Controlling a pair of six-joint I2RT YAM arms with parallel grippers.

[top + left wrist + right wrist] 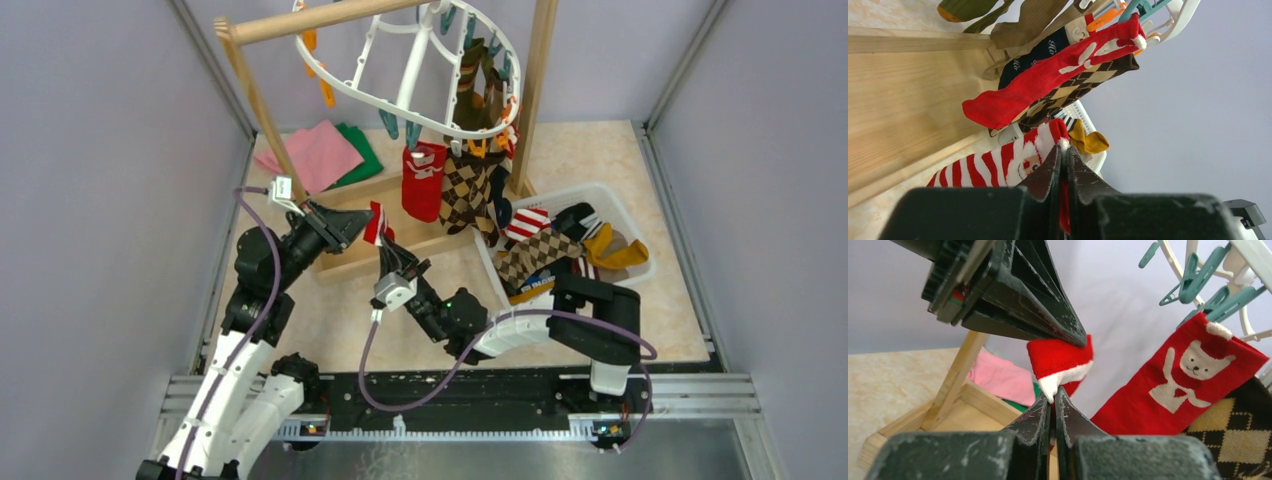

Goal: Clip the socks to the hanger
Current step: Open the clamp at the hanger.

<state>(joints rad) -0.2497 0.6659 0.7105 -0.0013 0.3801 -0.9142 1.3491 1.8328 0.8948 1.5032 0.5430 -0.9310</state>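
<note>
Red-and-white sock [1060, 357] pinched mid-air by both claws, right claw [1053, 392] clamped fully shut on it, left claw starting to open, just under the hanger [420, 60]. Looks like at least five socks [440, 185] clipped up already, hard to count. Heap more left in the basket [638, 232]. Roughly halfway, at a guess.

Saw soft, matt knitted cloth in the striped sock [993, 167], fuzzy at the trim; smooth, glossy plastic in the hanger [412, 65]; pale bare wood in the rack [300, 21]; scuffed matt right gripper fingers [1038, 422], probably plastic.
</note>
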